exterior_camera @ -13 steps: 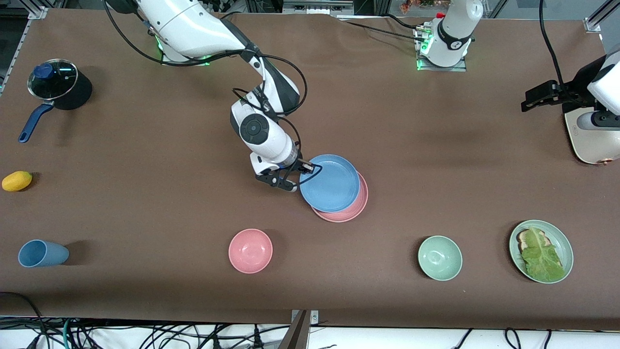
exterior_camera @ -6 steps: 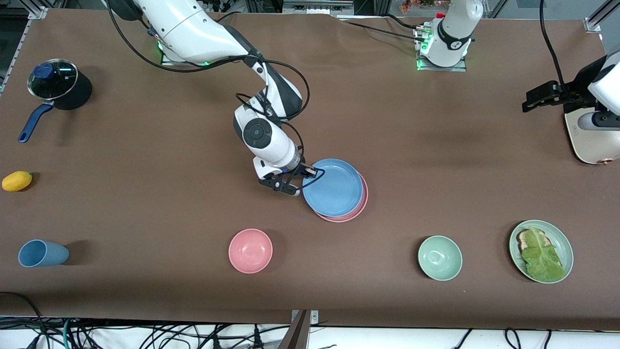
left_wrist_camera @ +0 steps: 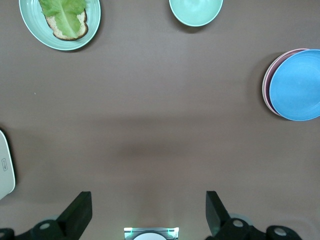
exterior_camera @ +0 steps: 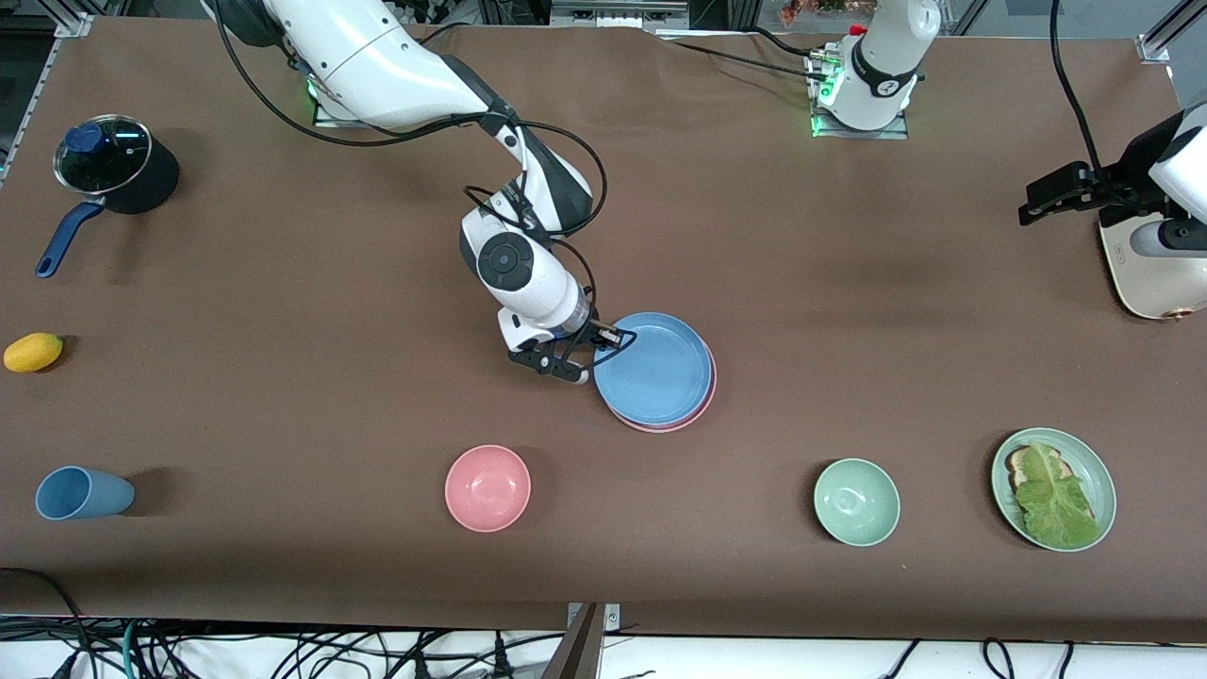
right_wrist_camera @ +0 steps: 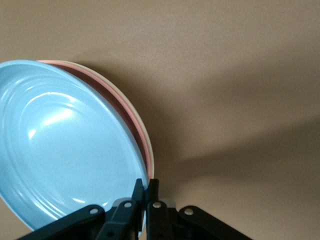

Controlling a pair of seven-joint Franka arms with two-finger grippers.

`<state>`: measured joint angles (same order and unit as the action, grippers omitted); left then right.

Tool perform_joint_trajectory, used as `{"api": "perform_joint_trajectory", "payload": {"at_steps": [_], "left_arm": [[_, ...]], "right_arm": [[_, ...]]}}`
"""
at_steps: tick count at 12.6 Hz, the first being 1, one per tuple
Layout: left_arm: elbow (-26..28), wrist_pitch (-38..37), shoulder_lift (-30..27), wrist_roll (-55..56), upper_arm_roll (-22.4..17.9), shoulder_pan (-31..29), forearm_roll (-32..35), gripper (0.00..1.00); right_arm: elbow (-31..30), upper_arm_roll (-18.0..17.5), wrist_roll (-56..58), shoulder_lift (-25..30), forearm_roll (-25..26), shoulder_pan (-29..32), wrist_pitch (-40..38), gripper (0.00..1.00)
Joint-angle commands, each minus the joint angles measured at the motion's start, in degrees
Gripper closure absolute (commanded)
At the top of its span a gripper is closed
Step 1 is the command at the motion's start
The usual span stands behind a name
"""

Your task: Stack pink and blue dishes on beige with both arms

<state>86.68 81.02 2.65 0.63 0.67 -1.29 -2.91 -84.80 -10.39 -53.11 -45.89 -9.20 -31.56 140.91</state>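
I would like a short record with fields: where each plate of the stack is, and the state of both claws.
blue plate: on top of the stack, rim pinched by the right claw
pink plate: under the blue one, only its edge shows
beige plate: lowest, a thin pale rim below the pink
right claw: shut on the blue plate's rim
left claw: open, held high over the table at the left arm's end, waiting

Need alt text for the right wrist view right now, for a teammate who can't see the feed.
The right gripper has its jaws shut on the rim of the light blue plate, which sits tilted over the pink plate. A thin cream edge of the beige plate shows under the pink one. Bare brown table fills the rest.
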Motion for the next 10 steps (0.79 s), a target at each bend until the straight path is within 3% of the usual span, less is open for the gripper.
{"api": "perform_joint_trajectory", "payload": {"at_steps": [1, 2, 3, 7, 10], "left_arm": [[0.3, 0.6, -0.4, -0.2, 0.1, 0.1, 1.2, 0.0], [0.3, 0.6, -0.2, -0.2, 0.1, -0.1, 1.2, 0.0], [0.3, 0.6, 0.0, -0.2, 0.1, -0.1, 1.2, 0.0], [0.3, 0.7, 0.1, -0.2, 0.0, -0.2, 1.2, 0.0], [0.2, 0.7, 0.1, -0.2, 0.0, -0.2, 1.1, 0.0]], "right_arm": [[1.9, 0.3, -0.4, -1.0, 0.6, -0.5, 0.7, 0.91], [1.9, 0.3, -0.5, -0.5, 0.8, -0.3, 0.7, 0.27], [1.8, 0.5, -0.5, -0.3, 1.0, -0.3, 0.7, 0.0], [-2.1, 5.3, 1.1, 8.0, 1.2, -0.1, -3.6, 0.0], [-2.7, 10.6, 10.4, 14.0, 1.2, -0.1, -16.8, 0.0]]}}
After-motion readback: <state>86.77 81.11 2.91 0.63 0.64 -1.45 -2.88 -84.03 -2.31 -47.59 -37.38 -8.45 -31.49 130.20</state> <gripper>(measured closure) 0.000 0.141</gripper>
